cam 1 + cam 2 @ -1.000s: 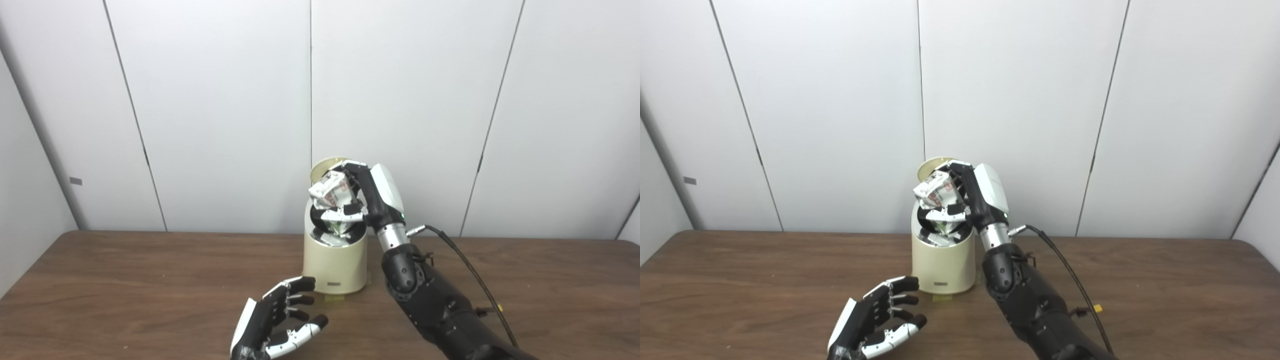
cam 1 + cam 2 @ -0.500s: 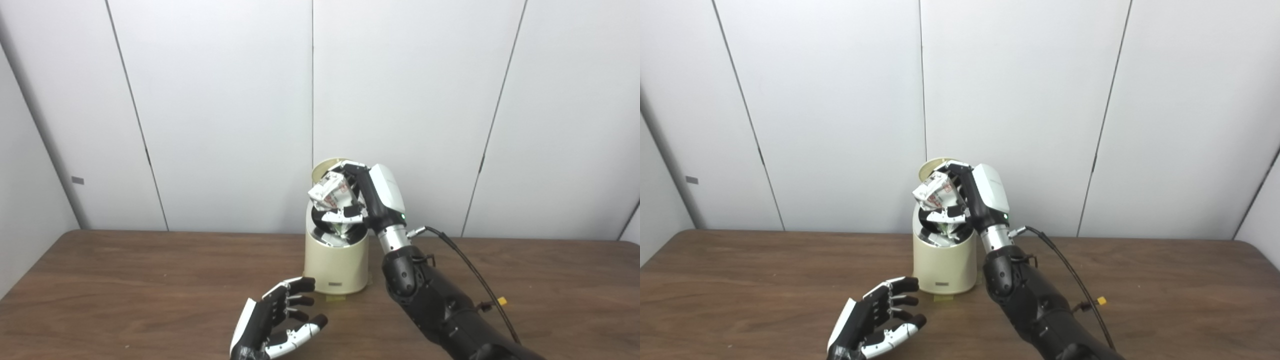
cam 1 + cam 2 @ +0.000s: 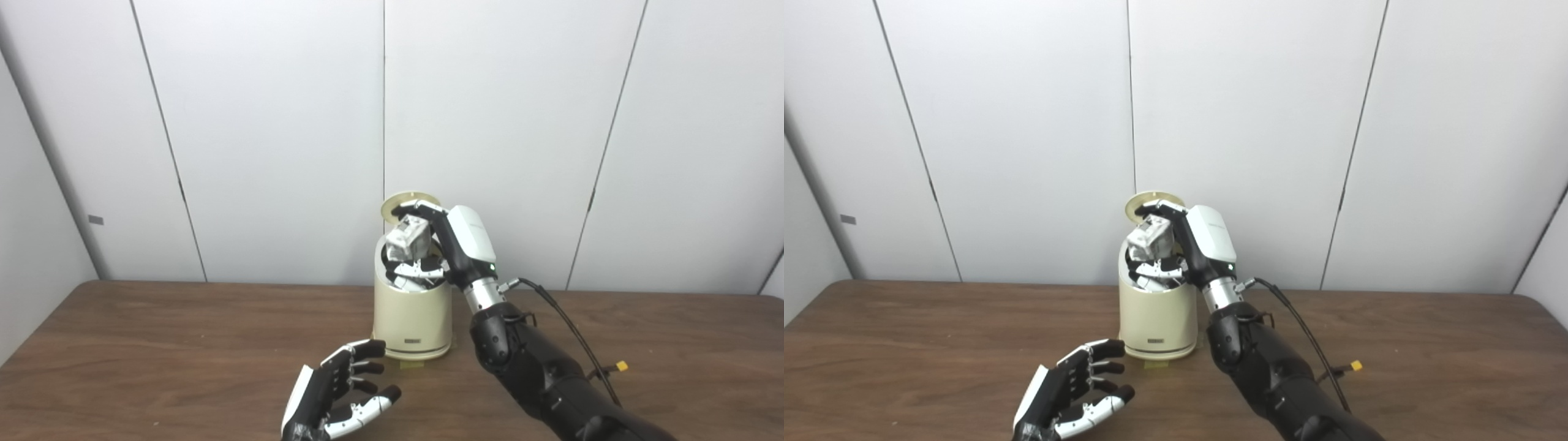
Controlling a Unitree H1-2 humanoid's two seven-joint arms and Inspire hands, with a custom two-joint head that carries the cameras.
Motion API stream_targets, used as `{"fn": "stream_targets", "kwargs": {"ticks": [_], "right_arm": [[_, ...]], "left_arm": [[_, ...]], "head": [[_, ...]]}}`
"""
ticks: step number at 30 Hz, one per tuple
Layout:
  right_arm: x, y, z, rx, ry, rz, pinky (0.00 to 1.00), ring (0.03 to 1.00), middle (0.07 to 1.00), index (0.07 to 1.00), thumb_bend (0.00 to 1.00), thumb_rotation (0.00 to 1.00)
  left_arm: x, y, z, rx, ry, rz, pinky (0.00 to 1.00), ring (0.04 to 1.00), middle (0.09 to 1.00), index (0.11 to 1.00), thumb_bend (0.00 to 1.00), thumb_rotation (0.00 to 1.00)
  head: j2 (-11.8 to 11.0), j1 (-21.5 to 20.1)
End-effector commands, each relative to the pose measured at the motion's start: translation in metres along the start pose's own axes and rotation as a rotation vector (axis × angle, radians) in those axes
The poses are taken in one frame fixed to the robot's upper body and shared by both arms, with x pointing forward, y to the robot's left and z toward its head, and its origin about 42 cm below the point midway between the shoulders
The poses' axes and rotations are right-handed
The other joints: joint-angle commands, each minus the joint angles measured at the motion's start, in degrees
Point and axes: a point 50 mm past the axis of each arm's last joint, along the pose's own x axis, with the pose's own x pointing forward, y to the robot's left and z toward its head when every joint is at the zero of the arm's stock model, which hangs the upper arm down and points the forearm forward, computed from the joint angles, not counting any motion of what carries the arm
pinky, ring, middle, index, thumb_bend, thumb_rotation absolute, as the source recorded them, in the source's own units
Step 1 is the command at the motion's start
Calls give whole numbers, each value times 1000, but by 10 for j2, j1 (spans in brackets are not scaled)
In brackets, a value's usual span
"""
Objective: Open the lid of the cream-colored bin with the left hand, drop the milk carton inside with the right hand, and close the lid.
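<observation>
My right hand (image 3: 450, 242) grips the carton (image 3: 407, 239) over the open bin (image 3: 413, 315), near the table's (image 3: 153, 343) back edge. My left hand (image 3: 334, 395) rests open by the front edge, holding nothing.

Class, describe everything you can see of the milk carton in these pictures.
The milk carton is a small, crumpled box, white and grey with faint print, seemingly of paperboard. It is tilted, held in the right hand, whose fingers wrap it from above and below. It sits at the open mouth of the cream-colored bin, its lower end hidden, below the raised lid.
</observation>
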Motion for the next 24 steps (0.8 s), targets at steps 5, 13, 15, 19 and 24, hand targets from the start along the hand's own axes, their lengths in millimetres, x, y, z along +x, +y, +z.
{"fn": "stream_targets", "kwargs": {"ticks": [5, 13, 15, 19, 24], "right_arm": [[29, -23, 15, 6, -75, -57, 468, 582, 665, 673, 812, 154], [27, -24, 13, -4, -83, -52, 516, 618, 695, 668, 821, 181], [27, -24, 14, 1, -85, -55, 501, 605, 690, 670, 822, 178], [26, -24, 17, 15, -97, -72, 473, 582, 678, 674, 828, 180], [19, -31, 26, 59, -151, -129, 423, 533, 653, 666, 838, 170]], "left_arm": [[9, 2, 19, 3, -77, 1, 607, 713, 772, 748, 664, 171], [9, 3, 19, 13, -77, -2, 603, 714, 767, 747, 659, 160], [8, 3, 19, 15, -75, -1, 602, 718, 768, 746, 656, 154], [9, 3, 19, 11, -77, -4, 603, 720, 770, 746, 653, 151], [10, 3, 18, 15, -77, -5, 610, 715, 767, 746, 654, 161]], "head": [[2, -2], [3, -4], [4, -4], [5, -5], [4, -5]]}}
